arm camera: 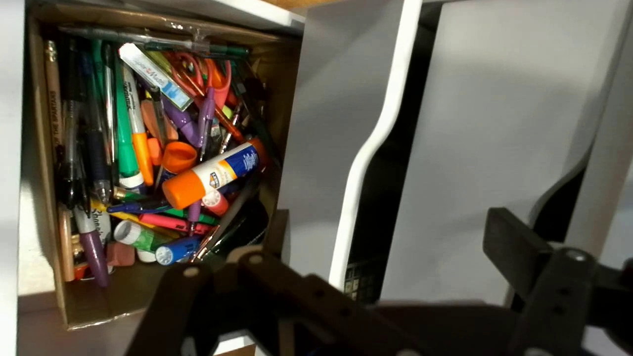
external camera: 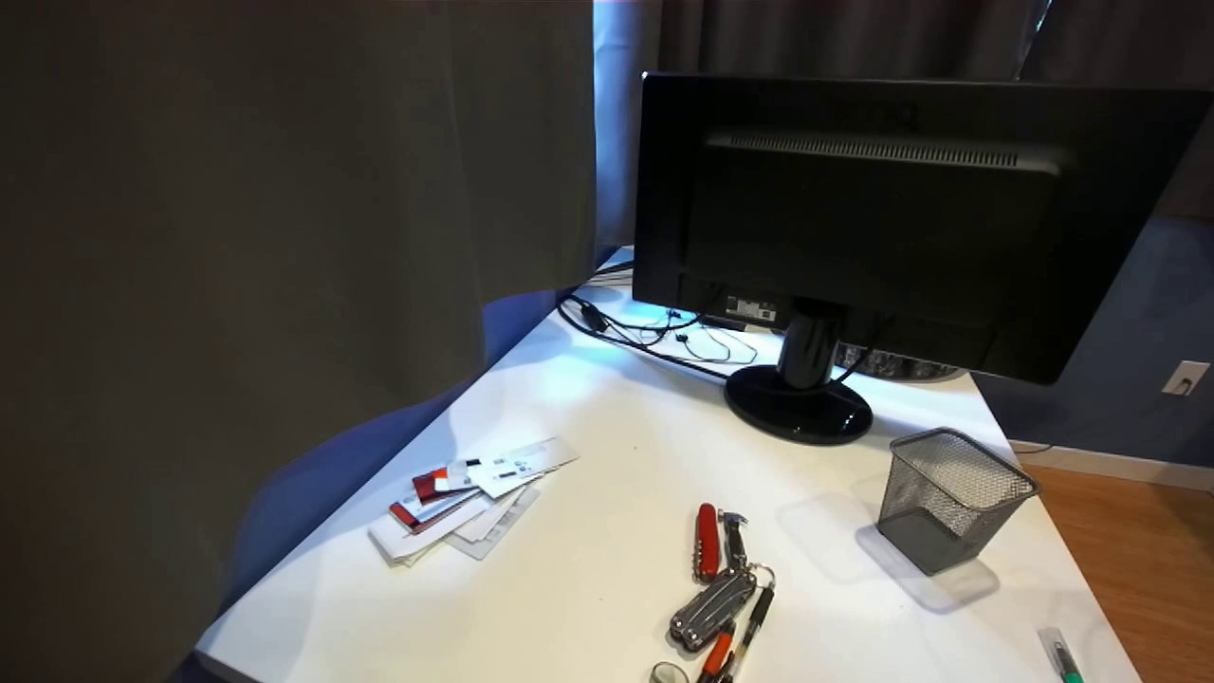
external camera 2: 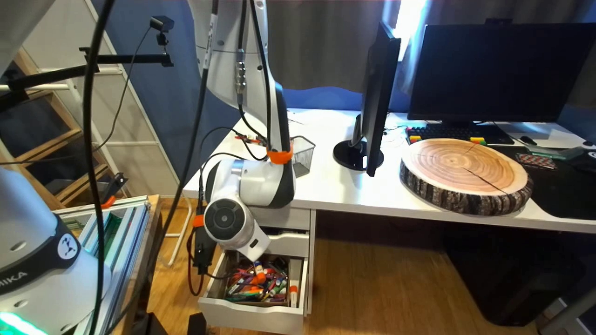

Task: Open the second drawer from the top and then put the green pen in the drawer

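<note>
In the wrist view, my gripper [arm camera: 397, 240] is open, with its fingers wide apart and nothing between them. It faces the white drawer fronts. The top drawer front [arm camera: 470, 123] looks closed. The second drawer [arm camera: 341, 104] stands slightly open, with a dark gap behind its curved white edge; it also shows in an exterior view [external camera 2: 291, 245]. A lower drawer [external camera 2: 256, 315] is pulled far out. A pen with a green end [external camera: 1070, 667] lies near the desk's edge, partly cut off. In an exterior view the hand hides the fingers.
A cardboard box [arm camera: 163, 311] full of pens, markers and a glue stick [arm camera: 212, 173] sits in the lower drawer. On the desk are a mesh cup [external camera: 953, 503], a monitor [external camera: 873, 237], a multitool [external camera: 711, 607], cards [external camera: 474, 503] and a wood slice [external camera 2: 465, 172].
</note>
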Tool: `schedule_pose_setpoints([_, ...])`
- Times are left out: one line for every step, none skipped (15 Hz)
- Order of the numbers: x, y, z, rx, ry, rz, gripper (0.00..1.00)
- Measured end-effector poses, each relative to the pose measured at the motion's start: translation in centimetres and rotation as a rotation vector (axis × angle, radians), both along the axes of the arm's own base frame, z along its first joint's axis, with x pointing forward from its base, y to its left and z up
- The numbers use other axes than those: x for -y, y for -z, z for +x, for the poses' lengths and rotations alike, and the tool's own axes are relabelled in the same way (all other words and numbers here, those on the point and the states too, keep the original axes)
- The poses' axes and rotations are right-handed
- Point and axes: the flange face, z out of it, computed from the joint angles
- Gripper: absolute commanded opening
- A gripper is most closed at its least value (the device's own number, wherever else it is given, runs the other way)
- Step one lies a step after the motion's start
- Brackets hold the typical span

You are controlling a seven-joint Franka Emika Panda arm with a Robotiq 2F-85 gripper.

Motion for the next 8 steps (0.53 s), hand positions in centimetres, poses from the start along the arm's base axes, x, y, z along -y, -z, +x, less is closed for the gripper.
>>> schedule_pose_setpoints([0.2, 0.6, 0.1, -0.001, 0.021, 0.004, 1.00])
schedule_pose_setpoints([0.2, 1.1, 0.1, -0.003, 0.040, 0.006, 1.00])
schedule_pose_setpoints([0.2, 1.7, 0.2, -0.005, 0.060, 0.008, 1.00])
schedule_pose_setpoints([0.1, 2.2, 0.2, -0.007, 0.077, 0.009, 1.00])
schedule_pose_setpoints([-0.1, 2.7, 0.3, -0.008, 0.094, 0.012, 1.00])
schedule_pose_setpoints([-0.4, 3.2, 0.3, -0.008, 0.110, 0.015, 1.00])
schedule_pose_setpoints([-0.6, 3.7, 0.4, -0.008, 0.124, 0.018, 1.00])
schedule_pose_setpoints([-0.8, 4.3, 0.5, -0.007, 0.138, 0.021, 1.00])
